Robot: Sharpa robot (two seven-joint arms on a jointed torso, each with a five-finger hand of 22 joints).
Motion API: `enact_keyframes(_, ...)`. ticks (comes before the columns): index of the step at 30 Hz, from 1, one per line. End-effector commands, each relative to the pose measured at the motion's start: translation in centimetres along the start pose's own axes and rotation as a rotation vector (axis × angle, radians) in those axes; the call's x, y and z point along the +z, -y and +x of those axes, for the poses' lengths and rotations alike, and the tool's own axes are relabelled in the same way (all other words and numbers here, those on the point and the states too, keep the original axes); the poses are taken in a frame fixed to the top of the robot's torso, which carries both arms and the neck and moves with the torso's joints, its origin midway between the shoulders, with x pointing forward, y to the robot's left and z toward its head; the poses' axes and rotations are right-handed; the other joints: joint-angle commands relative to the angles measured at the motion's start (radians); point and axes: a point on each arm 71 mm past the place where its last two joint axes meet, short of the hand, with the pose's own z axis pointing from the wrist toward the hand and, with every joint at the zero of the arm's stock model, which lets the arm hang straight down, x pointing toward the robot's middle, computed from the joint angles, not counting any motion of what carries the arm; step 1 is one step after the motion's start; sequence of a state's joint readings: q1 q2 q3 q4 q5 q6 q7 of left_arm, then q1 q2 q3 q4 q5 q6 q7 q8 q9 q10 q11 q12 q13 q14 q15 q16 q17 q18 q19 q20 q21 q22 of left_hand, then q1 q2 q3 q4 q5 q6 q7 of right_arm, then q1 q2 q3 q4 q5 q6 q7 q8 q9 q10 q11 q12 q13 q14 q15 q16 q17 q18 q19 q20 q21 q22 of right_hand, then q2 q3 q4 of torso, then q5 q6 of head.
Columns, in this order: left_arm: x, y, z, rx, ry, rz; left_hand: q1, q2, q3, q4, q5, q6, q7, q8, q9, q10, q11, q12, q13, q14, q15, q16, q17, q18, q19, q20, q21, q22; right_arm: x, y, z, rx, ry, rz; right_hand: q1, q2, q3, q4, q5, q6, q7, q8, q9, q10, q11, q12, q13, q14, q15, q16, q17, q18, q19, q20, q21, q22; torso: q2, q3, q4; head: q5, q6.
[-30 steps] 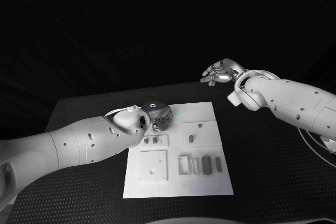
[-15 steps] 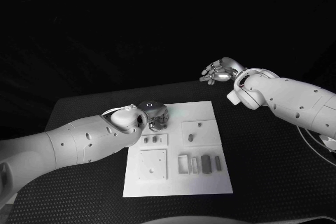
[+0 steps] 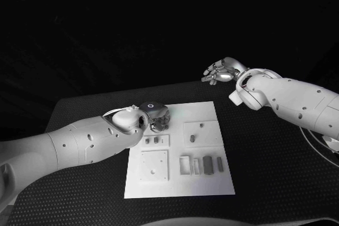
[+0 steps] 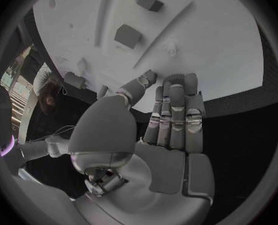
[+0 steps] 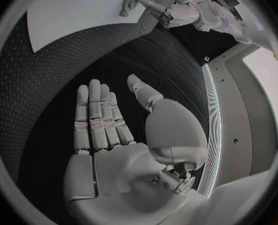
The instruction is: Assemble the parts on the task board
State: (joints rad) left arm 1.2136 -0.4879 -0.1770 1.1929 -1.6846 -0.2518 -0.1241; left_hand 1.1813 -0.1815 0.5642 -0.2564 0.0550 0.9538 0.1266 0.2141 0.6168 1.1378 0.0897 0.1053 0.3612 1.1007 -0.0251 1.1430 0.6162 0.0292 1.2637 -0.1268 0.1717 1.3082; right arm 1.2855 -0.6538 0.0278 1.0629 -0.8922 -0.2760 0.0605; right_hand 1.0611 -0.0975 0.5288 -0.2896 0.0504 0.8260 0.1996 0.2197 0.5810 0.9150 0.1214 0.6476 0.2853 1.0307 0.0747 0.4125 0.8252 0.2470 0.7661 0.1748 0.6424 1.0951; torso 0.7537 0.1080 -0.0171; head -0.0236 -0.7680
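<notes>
1. The task board (image 3: 180, 150) is seen lying flat in the middle of the black table (image 3: 268, 157), with its long axis running from near to far.
2. The parts (image 3: 207, 165) are found mostly on the board's near half: a row of small upright pieces right of centre, and two smaller ones (image 3: 152, 141) in a recess on the left.
3. The left hand (image 3: 159, 117) is held over the board's far-left corner. In the left wrist view the left hand (image 4: 166, 117) is shown with fingers curled side by side above the white surface, and nothing is grasped in it.
4. The right hand (image 3: 222, 72) is raised beyond the far right of the board, well apart from it. In the right wrist view the right hand (image 5: 114, 130) is shown spread flat and empty against the black background past the table's far edge.
5. The decisive relation is judged to be this: the parts lie nearward of the left hand, with the left recess just beside it, so the left hand is much the nearer of the two.
</notes>
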Motion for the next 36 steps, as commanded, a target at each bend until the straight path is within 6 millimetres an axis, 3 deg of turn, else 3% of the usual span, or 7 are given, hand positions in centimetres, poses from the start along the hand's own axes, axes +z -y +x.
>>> enact_keyframes(1,0.03,0.5,0.48,-0.001,-0.016,0.016,0.007,-0.001,-0.001,0.005,-0.002,-0.003,-0.001,-0.003,-0.001,0.005,-0.003,-0.002,-0.002,0.003,0.0,0.003,0.001,0.038,0.004,0.0,0.003,0.007,0.01,-0.17,0.14,0.001,-0.011,-0.012,-0.008,-0.002,0.003,0.003,0.003,-0.007,0.0,0.004,-0.001,-0.008,-0.001,0.003,-0.001,0.005,0.001,-0.004,0.001,0.015,0.0,0.003,-0.004,0.001,0.001,-0.0003,0.0001,-0.002,-0.001)
enact_keyframes(12,-0.05,0.92,0.41,-0.011,-0.001,0.033,0.008,-0.002,0.0,0.006,-0.003,-0.003,-0.001,-0.004,-0.002,0.006,-0.003,-0.003,-0.003,0.003,0.0,0.005,0.002,0.039,0.005,0.0,0.004,0.01,0.05,-0.23,0.21,0.001,-0.012,-0.013,-0.008,-0.002,0.003,0.003,0.003,-0.007,0.0,0.004,-0.001,-0.008,-0.001,0.004,-0.001,0.005,0.001,-0.004,0.001,0.015,0.0,0.003,-0.004,0.001,0.0,-0.0006,0.001,-0.001,-0.002)
enact_keyframes(14,-0.05,0.97,0.39,-0.012,0.001,0.035,0.02,0.011,0.004,0.008,-0.002,0.01,0.0,0.003,-0.001,0.034,-0.012,0.007,0.002,0.023,-0.009,0.029,0.012,0.045,0.027,-0.005,0.02,0.022,0.05,-0.21,0.19,0.001,-0.012,-0.013,-0.008,-0.002,0.003,0.003,0.003,-0.007,0.0,0.004,-0.001,-0.008,-0.001,0.004,-0.001,0.005,0.001,-0.004,0.001,0.015,0.0,0.003,-0.004,0.001,0.0,-0.0006,0.0012,0.0,-0.002)
enact_keyframes(36,0.06,1.33,0.84,-0.016,-0.019,0.044,0.022,0.022,0.005,0.011,-0.002,0.023,0.0,0.008,-0.002,0.049,-0.016,0.008,0.003,0.026,-0.013,0.04,0.018,0.046,0.032,-0.009,0.03,0.026,0.04,-0.22,0.2,0.002,-0.013,-0.013,-0.009,-0.001,0.003,0.003,0.003,-0.007,0.0,0.004,-0.001,-0.008,-0.001,0.004,-0.001,0.005,0.001,-0.004,0.002,0.015,0.0,0.003,-0.004,0.001,0.001,-0.0009,0.0003,-0.001,-0.005)
